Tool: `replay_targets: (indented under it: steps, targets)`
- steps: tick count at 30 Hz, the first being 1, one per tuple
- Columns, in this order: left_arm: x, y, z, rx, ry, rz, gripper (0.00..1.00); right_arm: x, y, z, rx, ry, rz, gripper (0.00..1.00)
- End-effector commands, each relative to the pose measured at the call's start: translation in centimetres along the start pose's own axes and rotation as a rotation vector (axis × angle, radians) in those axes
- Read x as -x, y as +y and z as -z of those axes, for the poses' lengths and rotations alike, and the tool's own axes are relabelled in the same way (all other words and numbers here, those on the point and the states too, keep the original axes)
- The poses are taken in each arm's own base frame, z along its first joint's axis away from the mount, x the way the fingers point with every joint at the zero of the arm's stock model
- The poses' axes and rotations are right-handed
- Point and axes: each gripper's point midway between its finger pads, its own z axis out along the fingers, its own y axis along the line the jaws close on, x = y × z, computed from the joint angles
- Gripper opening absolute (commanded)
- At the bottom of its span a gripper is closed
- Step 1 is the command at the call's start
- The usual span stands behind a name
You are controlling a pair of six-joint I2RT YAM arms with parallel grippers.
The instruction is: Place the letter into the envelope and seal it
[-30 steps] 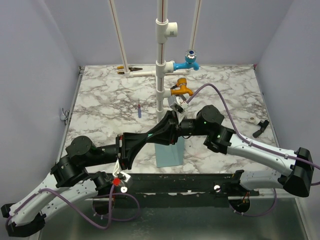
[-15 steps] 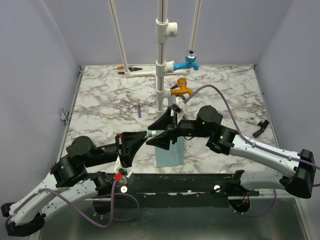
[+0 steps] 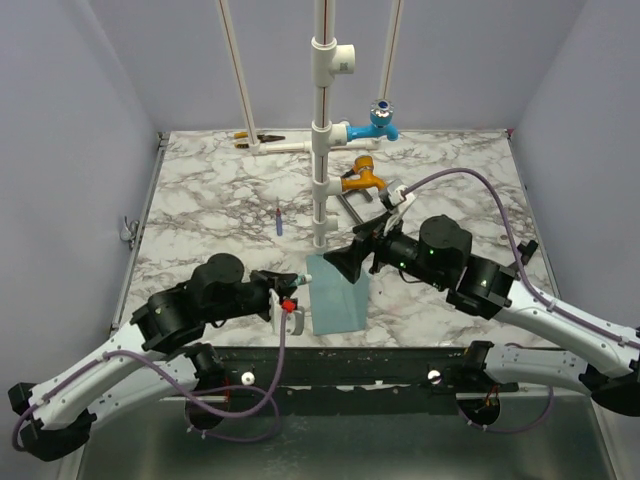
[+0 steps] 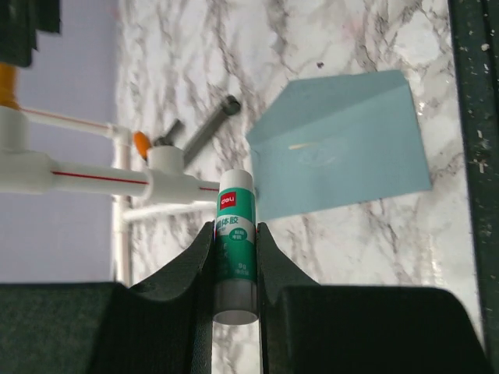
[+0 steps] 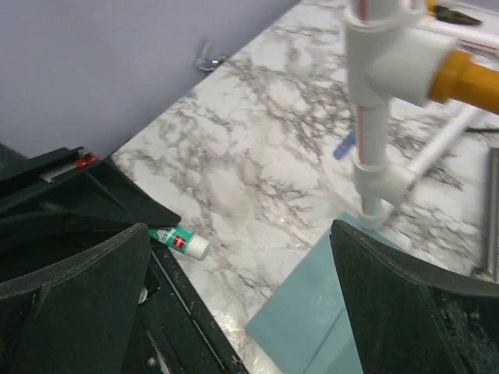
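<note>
Between the left jaws sits a glue stick (image 4: 235,249) of smooth plastic, its white body wrapped in a glossy green label, and it is pressed by left fingers (image 4: 191,265) of matt black plastic. Beyond those jaws the envelope (image 4: 343,144) is flat, matt teal paper with a crisp crease, lying on a table (image 4: 335,31) whose marble-patterned top looks smooth and faintly shiny. Ahead of the right jaws, seen between right fingers (image 5: 405,296) of the same dull black plastic, a pipe (image 5: 373,125) is smooth white plastic and carries a glossy orange fitting (image 5: 468,78).
</note>
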Motion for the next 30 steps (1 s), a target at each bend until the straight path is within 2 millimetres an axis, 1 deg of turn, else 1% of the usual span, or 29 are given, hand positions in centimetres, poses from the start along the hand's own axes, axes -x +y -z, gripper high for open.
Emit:
replay_targets:
  steps: [1, 4, 6, 8, 9, 10, 11, 12, 14, 16, 18, 21, 26, 29, 30]
  targets:
    - [-1.8, -0.8, -0.8, -0.056, 0.167, 0.278, 0.0, -4.6, -5.2, 1.3, -0.284, 0.124, -0.04, 1.0]
    - [-1.3, -1.3, -2.0, -0.114, 0.218, 0.465, 0.0, -8.9, -5.5, 0.9, -0.282, 0.228, -0.076, 1.0]
    - [-0.5, -1.8, -2.7, -0.152, 0.206, 0.56, 0.0, -10.7, -6.3, 1.1, -0.319, 0.235, -0.122, 1.0]
    - [1.0, -2.2, -2.9, -0.216, 0.145, 0.634, 0.0, -12.1, -6.6, 1.4, -0.32, 0.229, -0.146, 1.0]
    - [2.4, -2.6, -2.7, -0.271, 0.081, 0.657, 0.0, -12.3, -6.2, 1.6, -0.29, 0.222, -0.141, 1.0]
    - [3.5, -2.5, -2.4, -0.299, 0.019, 0.661, 0.0, -12.7, -5.6, 1.7, -0.24, 0.224, -0.129, 1.0]
    - [4.8, -2.5, -2.0, -0.318, -0.055, 0.655, 0.0, -12.5, -4.9, 2.0, -0.192, 0.213, -0.119, 1.0]
    - [5.7, -2.4, -1.8, -0.326, -0.118, 0.643, 0.0, -12.5, -4.5, 2.3, -0.157, 0.208, -0.104, 1.0]
    - [6.8, -2.1, -1.3, -0.307, -0.21, 0.619, 0.0, -12.0, -4.6, 3.4, -0.152, 0.187, -0.075, 1.0]
    - [7.1, -2.2, -1.3, -0.32, -0.227, 0.644, 0.0, -12.1, -5.3, 4.1, -0.186, 0.187, -0.063, 1.0]
    - [7.1, -2.5, -1.7, -0.352, -0.207, 0.728, 0.0, -12.7, -6.0, 4.4, -0.226, 0.205, -0.075, 1.0]
    - [7.8, -3.2, -1.7, -0.434, -0.238, 0.806, 0.0, -13.9, -7.5, 5.0, -0.327, 0.247, -0.103, 1.0]
    - [8.9, -3.7, -1.7, -0.5, -0.3, 0.856, 0.0, -15.1, -8.4, 5.4, -0.378, 0.258, -0.134, 1.0]
    - [9.0, -3.8, -1.9, -0.512, -0.313, 0.867, 0.0, -15.6, -9.2, 5.7, -0.431, 0.245, -0.159, 1.0]
    - [9.1, -3.9, -1.9, -0.521, -0.322, 0.865, 0.0, -15.7, -9.2, 5.6, -0.428, 0.241, -0.165, 1.0]
